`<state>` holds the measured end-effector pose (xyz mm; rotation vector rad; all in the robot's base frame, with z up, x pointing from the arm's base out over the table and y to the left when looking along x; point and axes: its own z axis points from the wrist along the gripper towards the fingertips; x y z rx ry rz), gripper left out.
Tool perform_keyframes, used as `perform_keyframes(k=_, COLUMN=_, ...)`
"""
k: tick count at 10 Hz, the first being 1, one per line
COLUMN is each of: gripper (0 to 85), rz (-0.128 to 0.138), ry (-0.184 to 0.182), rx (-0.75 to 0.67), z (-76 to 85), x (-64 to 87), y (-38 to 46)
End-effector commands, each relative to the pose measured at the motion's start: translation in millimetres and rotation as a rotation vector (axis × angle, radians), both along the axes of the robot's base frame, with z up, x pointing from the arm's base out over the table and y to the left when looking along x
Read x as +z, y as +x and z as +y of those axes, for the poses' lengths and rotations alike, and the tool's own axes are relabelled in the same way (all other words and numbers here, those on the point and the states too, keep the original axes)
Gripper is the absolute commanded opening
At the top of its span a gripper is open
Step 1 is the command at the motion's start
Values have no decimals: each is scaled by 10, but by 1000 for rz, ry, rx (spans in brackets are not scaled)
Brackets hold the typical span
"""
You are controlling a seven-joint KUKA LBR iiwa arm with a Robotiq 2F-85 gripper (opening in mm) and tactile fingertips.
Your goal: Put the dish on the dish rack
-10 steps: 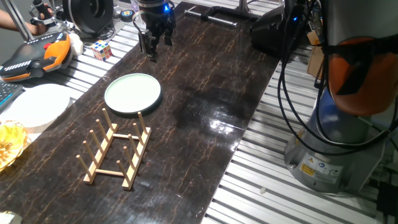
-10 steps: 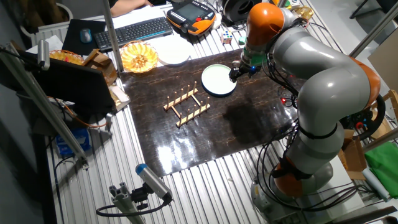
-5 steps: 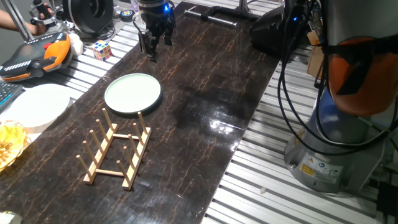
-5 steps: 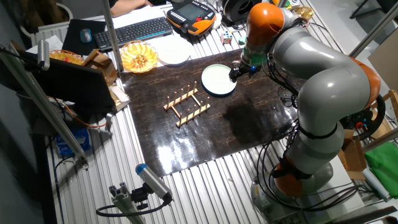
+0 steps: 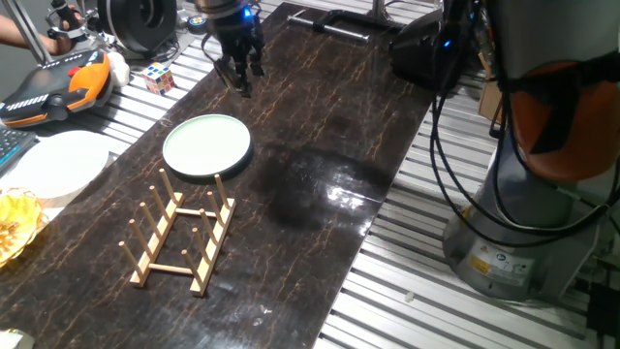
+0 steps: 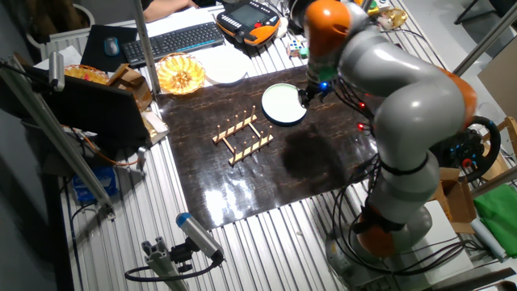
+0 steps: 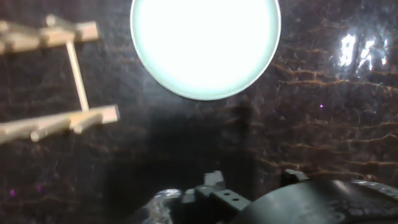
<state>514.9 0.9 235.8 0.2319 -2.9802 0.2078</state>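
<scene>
The dish is a round pale mint-green plate that lies flat on the dark marble-patterned mat. It also shows in the other fixed view and at the top of the hand view. The dish rack is a small light-wood rack with upright pegs and stands just in front of the dish, empty; it shows in the other fixed view and at the left of the hand view. My gripper hangs above the mat just beyond the dish's far rim, fingers down, open and empty, also seen in the other fixed view.
A larger white plate lies left of the mat, with a yellow bowl nearer. A Rubik's cube and an orange teach pendant lie at the far left. The robot base and cables stand at the right.
The arm has swung a little to the left and the wrist has turned; the gripper stays beyond the dish's far rim. Dish and rack have not moved.
</scene>
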Motion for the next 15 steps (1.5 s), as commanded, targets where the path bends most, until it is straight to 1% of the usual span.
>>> perform_keyframes(k=1, gripper=23, rz=150, ry=-23, rx=2, z=-2, x=0, y=0)
perform_keyframes(k=5, gripper=23, rz=161, ry=-23, rx=4, z=-3, x=4, y=6)
perform_keyframes(k=7, gripper=23, rz=157, ry=-23, rx=5, z=-3, x=3, y=4)
perform_keyframes(k=10, gripper=23, rz=161, ry=-23, rx=4, z=-3, x=4, y=5)
perform_keyframes(k=11, gripper=23, rz=159, ry=-25, rx=-3, z=-3, x=4, y=5)
perform_keyframes(k=12, gripper=23, rz=148, ry=-29, rx=-21, z=-3, x=4, y=5)
perform_keyframes(k=13, gripper=20, rz=132, ry=-36, rx=-62, z=-3, x=4, y=5)
perform_keyframes(k=14, gripper=20, rz=88, ry=-3, rx=-93, z=-3, x=4, y=5)
perform_keyframes(k=15, gripper=20, rz=145, ry=67, rx=-159, z=-3, x=4, y=5)
